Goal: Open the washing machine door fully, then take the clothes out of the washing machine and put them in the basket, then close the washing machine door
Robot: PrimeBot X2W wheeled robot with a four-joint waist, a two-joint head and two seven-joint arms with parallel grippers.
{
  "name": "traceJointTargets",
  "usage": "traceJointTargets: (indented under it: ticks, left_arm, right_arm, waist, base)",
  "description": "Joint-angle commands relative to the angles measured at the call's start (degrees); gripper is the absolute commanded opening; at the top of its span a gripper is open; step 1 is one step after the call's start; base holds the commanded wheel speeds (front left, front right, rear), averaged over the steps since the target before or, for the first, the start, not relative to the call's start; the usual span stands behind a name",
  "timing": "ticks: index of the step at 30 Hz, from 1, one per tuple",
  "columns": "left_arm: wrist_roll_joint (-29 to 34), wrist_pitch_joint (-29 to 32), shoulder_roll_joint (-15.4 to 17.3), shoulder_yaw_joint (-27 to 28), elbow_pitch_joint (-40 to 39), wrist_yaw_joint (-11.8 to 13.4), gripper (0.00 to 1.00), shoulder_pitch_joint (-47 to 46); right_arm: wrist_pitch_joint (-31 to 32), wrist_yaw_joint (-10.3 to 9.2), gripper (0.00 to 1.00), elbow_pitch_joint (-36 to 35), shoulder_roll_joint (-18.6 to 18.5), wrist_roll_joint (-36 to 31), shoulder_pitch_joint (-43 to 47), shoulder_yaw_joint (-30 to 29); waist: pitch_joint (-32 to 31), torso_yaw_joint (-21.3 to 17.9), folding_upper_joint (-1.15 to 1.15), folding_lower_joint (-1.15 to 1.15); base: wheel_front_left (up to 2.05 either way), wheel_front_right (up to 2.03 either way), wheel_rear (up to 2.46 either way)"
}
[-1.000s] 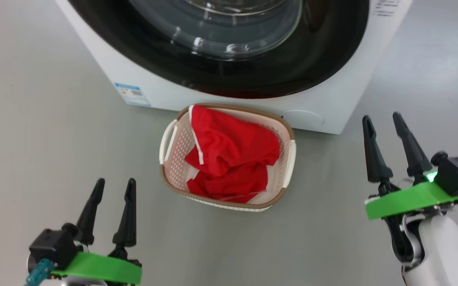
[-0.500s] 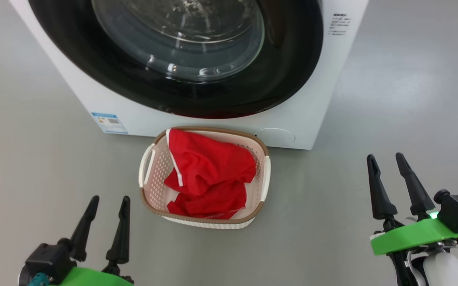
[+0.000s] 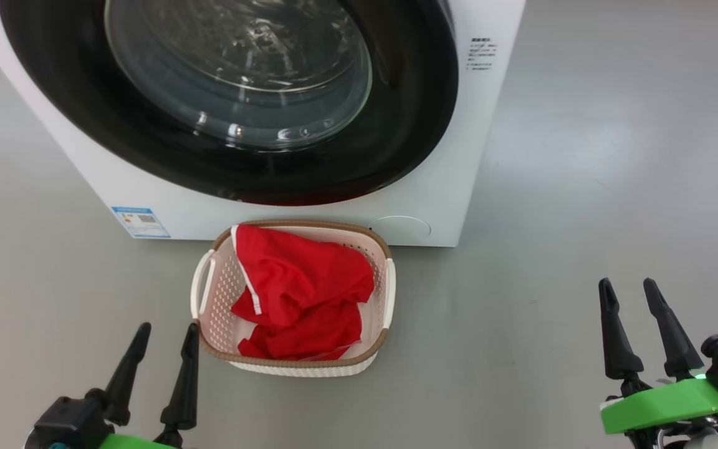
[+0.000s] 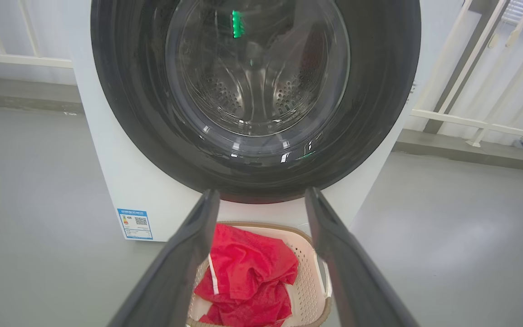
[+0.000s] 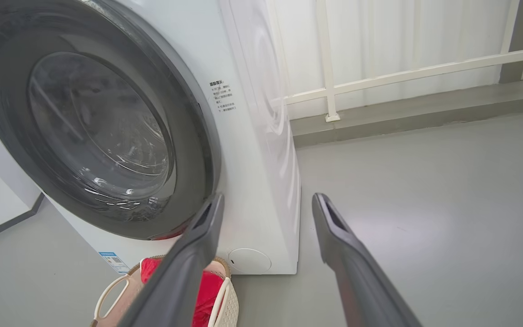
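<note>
So from where I'm standing this looks basically wrapped up: the washing machine door (image 3: 234, 93) sits flush against the front of the white washing machine (image 3: 440, 181), and through the glass the steel drum looks empty to me. The red clothes (image 3: 300, 293) are piled in the basket (image 3: 219, 293), which is parked on the floor (image 3: 583, 187) right under the door, just beside the machine's front. Makes sense, shortest possible drop from drum to basket. The left hand (image 3: 168, 327) hovers low near the basket's left corner and the right hand (image 3: 627, 284) is well off to the other side. Both have their fingers spread apart with nothing between them, which I'd guess is just because there's nothing left to grab. Neither one is touching the door or the basket
</note>
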Motion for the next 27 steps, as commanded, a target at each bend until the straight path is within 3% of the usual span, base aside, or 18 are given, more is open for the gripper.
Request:
traceJointTargets:
  ticks: [1, 27]
  left_arm:
    - [-0.5, -0.3, 1.7, 1.8, -1.7, -0.3, 1.0, -0.5]
    - [-0.3, -0.3, 2.3, 2.8, -2.8, -0.3, 1.0, 1.3]
  right_arm:
    - [-0.1, -0.06, 1.0, -1.7, -0.2, 0.2, 0.1, 1.0]
    - [-0.1, -0.06, 1.0, -3.1, -0.2, 0.6, 3.7, -1.4]
  waist:
    - [-0.3, -0.6, 0.0, 0.0]
    - [-1.0, -3.4, 0.0, 0.0]
  base:
    - [0.0, 0.0, 0.0]
    - [0.0, 0.0, 0.0]
